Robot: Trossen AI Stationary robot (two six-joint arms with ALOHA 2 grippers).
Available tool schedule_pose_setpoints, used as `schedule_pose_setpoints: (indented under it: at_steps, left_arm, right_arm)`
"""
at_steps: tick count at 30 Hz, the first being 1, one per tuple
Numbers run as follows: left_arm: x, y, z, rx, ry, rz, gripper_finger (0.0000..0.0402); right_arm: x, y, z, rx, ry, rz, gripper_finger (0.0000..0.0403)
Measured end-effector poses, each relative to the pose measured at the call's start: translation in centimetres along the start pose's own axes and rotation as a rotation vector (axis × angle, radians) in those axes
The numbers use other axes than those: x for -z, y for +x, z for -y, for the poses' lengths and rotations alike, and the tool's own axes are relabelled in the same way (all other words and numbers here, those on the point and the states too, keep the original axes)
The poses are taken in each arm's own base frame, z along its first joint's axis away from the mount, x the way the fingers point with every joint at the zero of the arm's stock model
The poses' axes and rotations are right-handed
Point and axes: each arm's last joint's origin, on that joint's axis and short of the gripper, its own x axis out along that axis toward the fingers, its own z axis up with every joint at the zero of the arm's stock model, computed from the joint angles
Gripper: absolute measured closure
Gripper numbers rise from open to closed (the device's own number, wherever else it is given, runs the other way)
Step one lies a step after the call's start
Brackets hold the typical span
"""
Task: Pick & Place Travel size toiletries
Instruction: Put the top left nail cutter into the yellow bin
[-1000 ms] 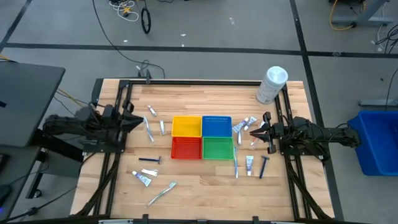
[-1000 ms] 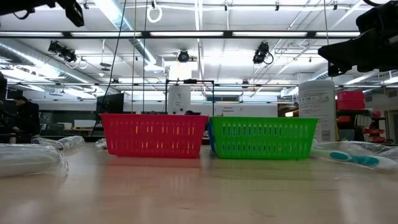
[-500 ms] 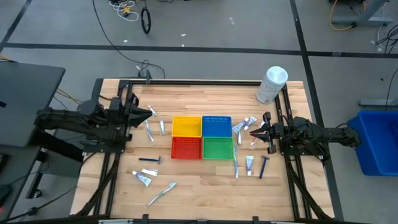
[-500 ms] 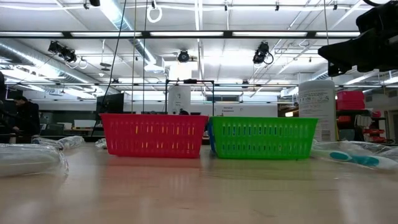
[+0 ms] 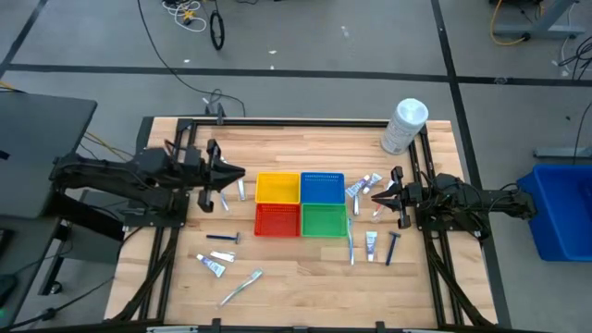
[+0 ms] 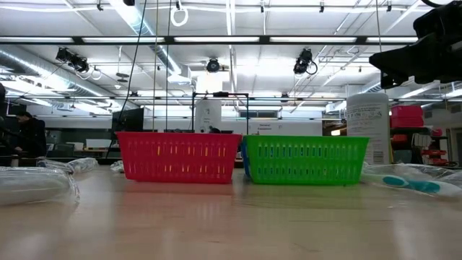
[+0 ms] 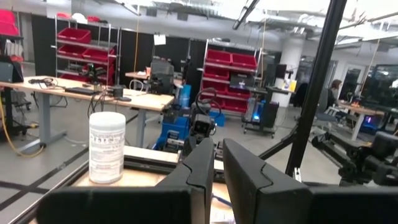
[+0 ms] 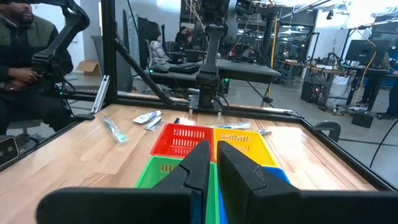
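Small tubes, slim toothbrushes and dark razors (image 5: 392, 248) lie scattered on the pale wood-plank table (image 5: 305, 277) around four mesh-walled plastic baskets (image 5: 300, 204). The left gripper (image 5: 238, 173) hangs over items left of the yellow basket, fingers nearly pressed together, empty. The right gripper (image 5: 377, 196), likewise nearly closed, waits right of the baskets near a white cylindrical container (image 5: 404, 125).

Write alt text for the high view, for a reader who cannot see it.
Overhead view of a wooden table with four small baskets, yellow, blue, red and green, clustered at its centre and travel size toiletries scattered on both sides. The left gripper, shut, reaches toward the baskets; the right gripper sits shut at the right edge, near a white container.
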Motion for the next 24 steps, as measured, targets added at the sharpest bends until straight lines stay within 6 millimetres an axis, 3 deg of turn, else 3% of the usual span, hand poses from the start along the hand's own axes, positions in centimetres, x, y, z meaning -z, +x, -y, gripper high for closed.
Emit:
schedule_pose_setpoints:
  at_steps: [24]
  left_arm:
    - [1.4,0.2,-0.4,-0.034,0.018,-0.104,0.0359]
  right_arm:
    - [0.0,0.0,0.0,0.001,0.000,0.000,0.0363]
